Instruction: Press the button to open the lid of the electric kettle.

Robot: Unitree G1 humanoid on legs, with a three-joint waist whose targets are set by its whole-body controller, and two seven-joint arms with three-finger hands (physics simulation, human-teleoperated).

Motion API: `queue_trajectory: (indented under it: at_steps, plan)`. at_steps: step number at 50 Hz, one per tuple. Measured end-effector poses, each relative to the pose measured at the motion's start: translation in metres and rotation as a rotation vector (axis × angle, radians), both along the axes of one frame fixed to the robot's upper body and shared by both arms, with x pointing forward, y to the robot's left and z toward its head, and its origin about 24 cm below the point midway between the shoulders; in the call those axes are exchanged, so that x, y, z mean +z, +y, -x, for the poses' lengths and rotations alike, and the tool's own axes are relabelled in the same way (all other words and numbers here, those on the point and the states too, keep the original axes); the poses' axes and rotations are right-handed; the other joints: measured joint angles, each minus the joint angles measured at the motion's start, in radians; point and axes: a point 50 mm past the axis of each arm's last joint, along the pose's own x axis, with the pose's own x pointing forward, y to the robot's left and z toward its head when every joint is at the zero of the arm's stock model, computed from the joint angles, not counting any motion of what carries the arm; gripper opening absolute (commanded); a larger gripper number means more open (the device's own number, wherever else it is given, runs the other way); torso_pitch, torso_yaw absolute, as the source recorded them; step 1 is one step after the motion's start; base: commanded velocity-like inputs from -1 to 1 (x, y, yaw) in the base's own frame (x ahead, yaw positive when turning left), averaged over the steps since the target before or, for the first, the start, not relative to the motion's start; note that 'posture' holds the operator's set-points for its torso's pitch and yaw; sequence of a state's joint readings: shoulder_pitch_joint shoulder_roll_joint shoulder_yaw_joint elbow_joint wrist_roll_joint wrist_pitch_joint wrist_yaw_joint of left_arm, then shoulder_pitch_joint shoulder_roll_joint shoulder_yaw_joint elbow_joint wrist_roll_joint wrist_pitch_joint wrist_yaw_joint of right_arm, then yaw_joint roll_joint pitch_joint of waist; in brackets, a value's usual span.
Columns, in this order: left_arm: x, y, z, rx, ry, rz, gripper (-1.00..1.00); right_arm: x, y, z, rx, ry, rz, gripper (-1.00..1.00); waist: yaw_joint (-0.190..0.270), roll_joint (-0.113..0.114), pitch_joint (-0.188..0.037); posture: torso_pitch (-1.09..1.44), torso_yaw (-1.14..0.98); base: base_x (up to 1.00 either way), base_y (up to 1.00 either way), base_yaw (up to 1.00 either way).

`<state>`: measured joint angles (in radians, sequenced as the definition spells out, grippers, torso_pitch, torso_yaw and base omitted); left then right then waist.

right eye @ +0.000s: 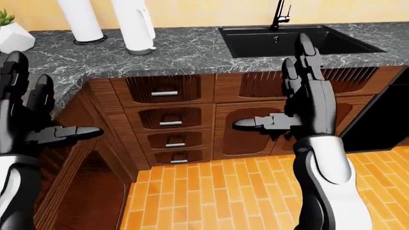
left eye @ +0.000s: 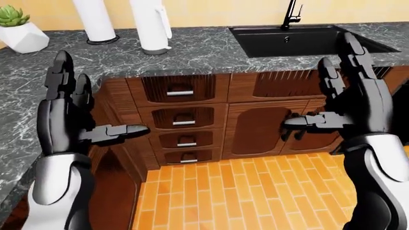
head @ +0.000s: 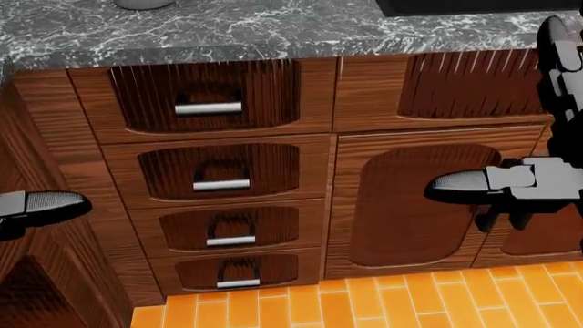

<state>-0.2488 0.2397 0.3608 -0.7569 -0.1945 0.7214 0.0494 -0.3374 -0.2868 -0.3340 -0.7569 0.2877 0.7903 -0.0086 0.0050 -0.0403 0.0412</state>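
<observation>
Grey marble counter (left eye: pixel 211 52): white kettle (left eye: pixel 151 25), paper roll (left eye: pixel 94 20), potted succulent (left eye: pixel 19 31) stand on it; sink (left eye: pixel 300 39) inset.

No text, label, brand, number or sign can be read anywhere in these views; the white kettle (left eye: pixel 151 25), the drawers (head: pixel 211 102) and the counter (left eye: pixel 204 50) all show plain surfaces.

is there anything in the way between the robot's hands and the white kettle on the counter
Nothing visible does. The kettle stands on the counter beside a white roll, with bare marble below it. Both the left hand and right hand hang open over the floor.
</observation>
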Motion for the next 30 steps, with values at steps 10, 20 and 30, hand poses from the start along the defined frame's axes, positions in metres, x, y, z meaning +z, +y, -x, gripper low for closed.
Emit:
queue_trajectory:
  at_steps: [10, 20, 30]
  plan:
    - [0.0003, -0.0034, 0.0, -0.021, 0.002, 0.004, 1.0, 0.0002, -0.0033, 0.0014, -0.021, 0.005, 0.004, 1.0, -0.013, 0.037, 0.0, 0.0, 0.0, 0.09, 0.2, 0.0]
    - [-0.0043, 0.0024, -0.0002, 0.014, 0.029, 0.007, 1.0, -0.0064, 0.0027, -0.0011, 0.02, 0.04, 0.001, 1.0, -0.003, 0.072, -0.001, 0.0, 0.0, 0.09, 0.2, 0.0]
    - [-0.0026, -0.0045, -0.0001, -0.025, 0.016, 0.004, 1.0, -0.0081, -0.0012, -0.0001, -0.009, 0.029, 0.012, 1.0, -0.013, -0.001, 0.002, 0.0, 0.0, 0.09, 0.19, 0.0]
